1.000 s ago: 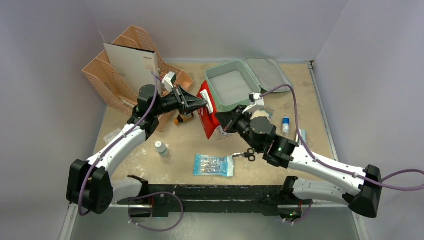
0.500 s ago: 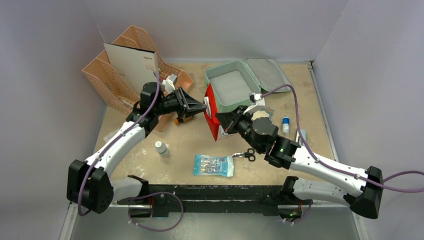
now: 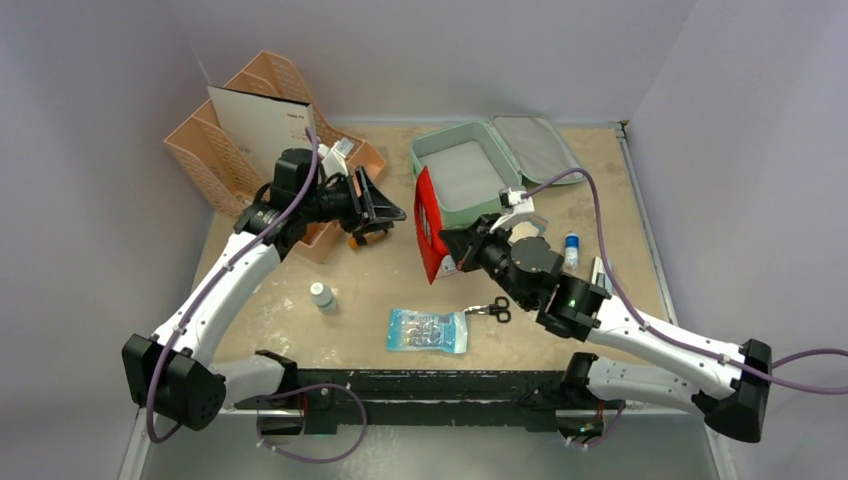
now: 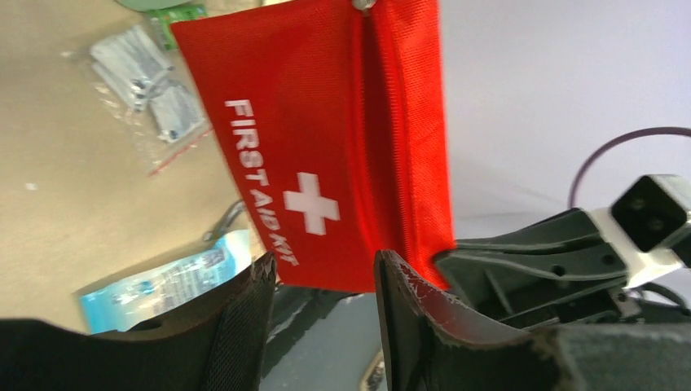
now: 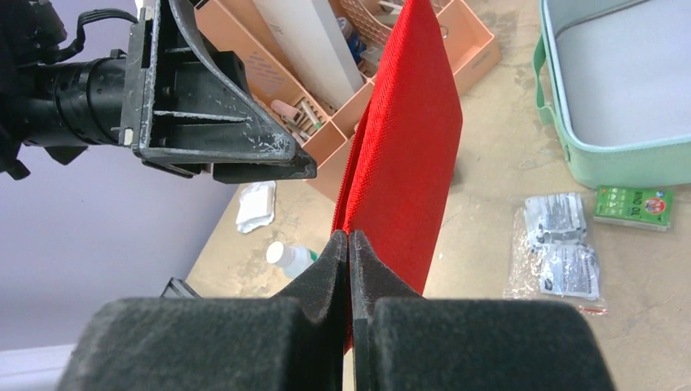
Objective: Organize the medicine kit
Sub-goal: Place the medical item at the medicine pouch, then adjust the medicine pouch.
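Note:
The mint-green medicine kit (image 3: 430, 185) lies open at the back of the table, its grey-lined lid (image 3: 535, 145) folded right; its rim also shows in the right wrist view (image 5: 619, 155). A red "FIRST AID KIT" pouch (image 3: 428, 222) hangs upright just left of the kit's front corner. My right gripper (image 5: 349, 240) is shut on the pouch's (image 5: 407, 147) upper edge and appears in the top view (image 3: 452, 250). My left gripper (image 3: 396, 212) is open and empty, a short way left of the pouch (image 4: 326, 155); its fingertips (image 4: 253, 281) do not touch it.
A peach organizer (image 3: 240, 150) holding a white board stands at back left. A small white bottle (image 3: 321, 295), a blue packet (image 3: 428, 330), scissors (image 3: 495, 310) and a blue-capped vial (image 3: 571, 248) lie on the table. A green packet (image 5: 634, 205) and clear sachets (image 5: 558, 244) lie by the kit.
My left gripper let go of the red pouch, opened and drew back to the left. The right gripper kept hold of the pouch, which now stands more upright by the kit.

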Controlling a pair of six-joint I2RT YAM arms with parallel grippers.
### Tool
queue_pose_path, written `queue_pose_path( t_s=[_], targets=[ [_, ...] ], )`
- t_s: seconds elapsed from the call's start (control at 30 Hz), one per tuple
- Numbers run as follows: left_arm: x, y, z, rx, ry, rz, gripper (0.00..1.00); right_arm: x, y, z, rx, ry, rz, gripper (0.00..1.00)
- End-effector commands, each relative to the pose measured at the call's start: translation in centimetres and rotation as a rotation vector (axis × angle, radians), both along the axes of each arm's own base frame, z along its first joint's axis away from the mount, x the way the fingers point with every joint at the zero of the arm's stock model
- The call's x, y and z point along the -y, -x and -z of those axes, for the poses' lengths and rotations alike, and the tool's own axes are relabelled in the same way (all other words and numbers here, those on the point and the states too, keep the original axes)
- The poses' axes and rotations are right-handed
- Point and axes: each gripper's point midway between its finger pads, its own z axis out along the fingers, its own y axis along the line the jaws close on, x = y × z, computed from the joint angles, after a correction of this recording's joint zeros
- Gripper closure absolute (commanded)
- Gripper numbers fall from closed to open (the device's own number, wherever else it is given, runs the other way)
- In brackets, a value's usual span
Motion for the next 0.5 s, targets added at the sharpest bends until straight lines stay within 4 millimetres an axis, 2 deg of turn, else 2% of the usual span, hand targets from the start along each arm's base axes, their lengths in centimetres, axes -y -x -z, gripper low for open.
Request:
queue_pose_path(
  t_s=[0.0,0.17,0.47],
  targets=[
    [-1.7,0.3,-0.7,0.121,-0.152,0.009,0.53,0.9,0.7,-1.2,0.063,0.018,-0.026,1.00],
    [-1.6,0.6,-2.0,0.258,-0.180,0.091,0.48,0.5,3.0,-0.9,0.126,0.066,-0.179,1.00],
    [-3.9,1.7,-2.3,0.465,-0.384,0.218,0.42,2.2,7.1,0.5,0.149,0.242,-0.385,1.00]
  ],
)
